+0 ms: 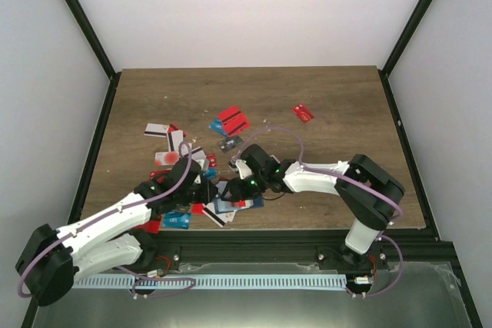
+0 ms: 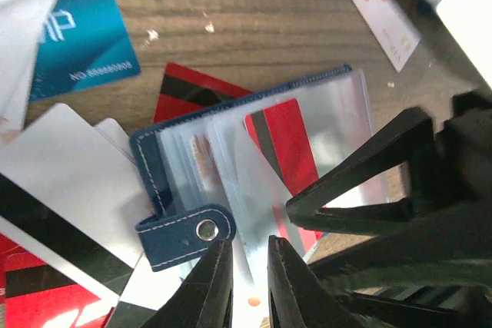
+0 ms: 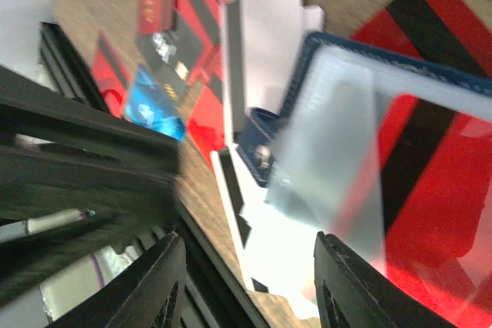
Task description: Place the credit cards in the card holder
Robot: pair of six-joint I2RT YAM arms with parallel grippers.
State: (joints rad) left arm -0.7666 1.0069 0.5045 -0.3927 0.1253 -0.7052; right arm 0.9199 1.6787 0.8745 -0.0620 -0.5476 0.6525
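card holder (image 2: pixel 231 174) open | left-wrist view: spine left, sleeves fanning right

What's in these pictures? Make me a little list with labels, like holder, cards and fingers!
Holder: card holder, lying open on the table
Inside: red card with a black stripe, behind a clear sleeve
Left fingers: nearly together by the holder's snap tab; grip unclear
Right fingers: apart, at the clear sleeves
Around: loose cards, red, white and blue, scattered about
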